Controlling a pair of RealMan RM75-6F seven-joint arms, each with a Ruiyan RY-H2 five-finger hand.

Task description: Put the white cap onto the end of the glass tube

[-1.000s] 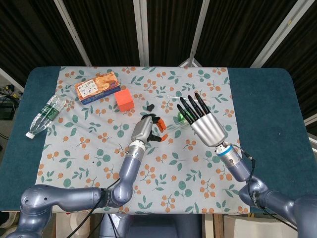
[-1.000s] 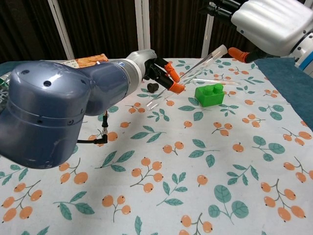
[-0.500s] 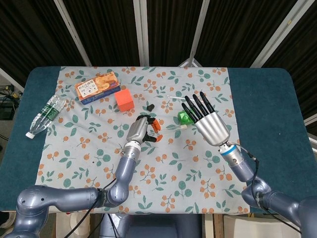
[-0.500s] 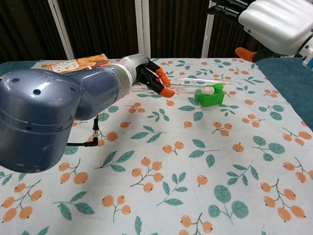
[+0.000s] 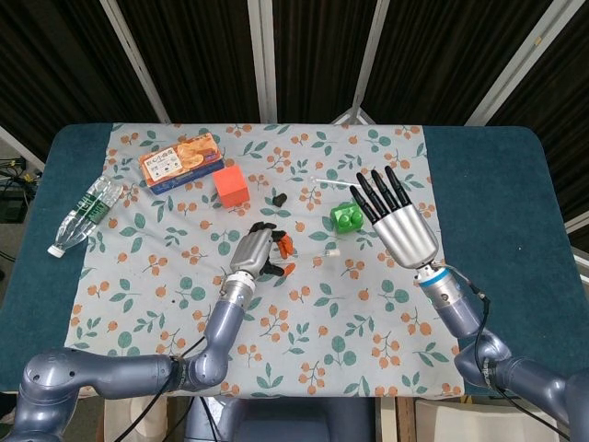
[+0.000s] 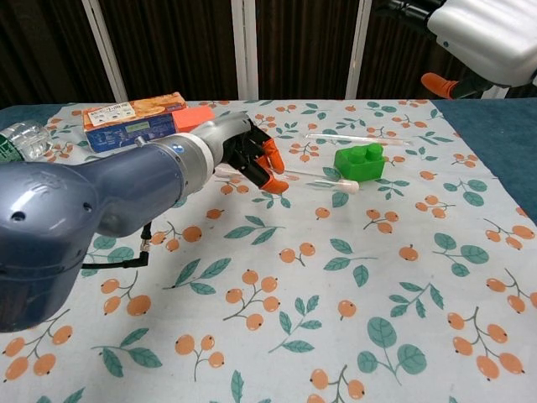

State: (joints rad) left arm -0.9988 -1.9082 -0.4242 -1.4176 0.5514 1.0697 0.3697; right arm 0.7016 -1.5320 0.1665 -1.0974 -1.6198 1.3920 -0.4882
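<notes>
Glass tube (image 6: 315,179) is now held level above the floral cloth of the tabletop (image 5: 368,304), just in front of the green block (image 6: 360,161), its white cap (image 6: 351,186) seated on the right-hand end. Left hand (image 6: 252,159) is at the tube's middle, orange-tipped fingers (image 6: 273,154) curled around it. Right hand (image 5: 398,221) hangs above the cloth beyond the block, fingers spread and straight, holding nothing. A second thin tube (image 6: 357,138) lies behind the block. Handling, by judgement: thin-walled glass, light, stiff, slick and brittle, inclined to roll on cloth; best held near mid-length with a soft pinch, never levered from one end; the cap is small and light, a push-fit needing straight axial pressure. Against a second ago: the tube was tilted up in the left hand with its capped end in the air, and it has come down level; the right hand has drawn back to the right.
</notes>
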